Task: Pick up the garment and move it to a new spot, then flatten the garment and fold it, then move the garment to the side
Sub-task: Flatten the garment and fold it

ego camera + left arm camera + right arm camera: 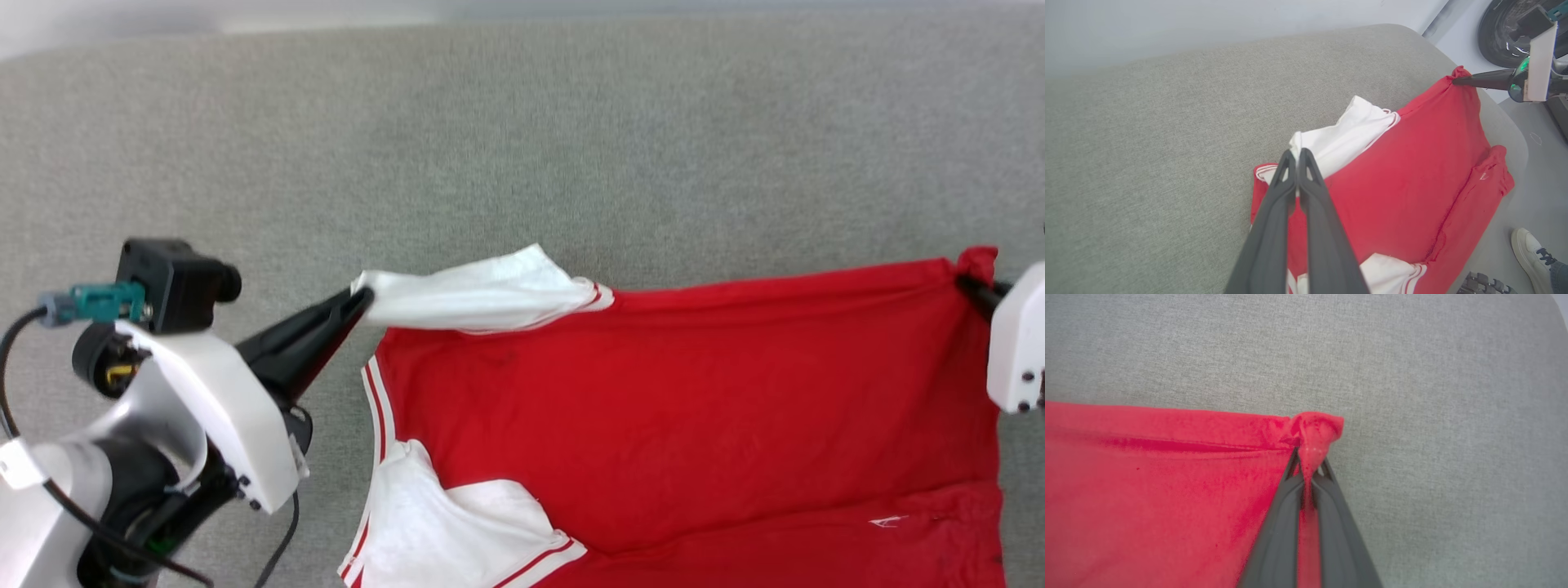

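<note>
Step in hand, as I judged it: folding.
- Left hand [359, 302] pressed together, pinching tip of white sleeve [482, 294] at 9 o'clock of garment [694, 408].
- Right hand [967, 286] pinched bunched red hem corner [977, 263] at 3 o'clock.
- Far edge ran taut between both hands. Body lay on grey padded surface [522, 122]; near sleeve [441, 523] crumpled at 7 o'clock.
- Next move probably called for even pull apart, then fold toward 6 o'clock and smooth lay-down.
- Open room wide at 12 and 10 o'clock.
- Surface edge close by right hand; hem seemed to stay short of it.
- Person's shoe [1531, 249] on floor beyond.
</note>
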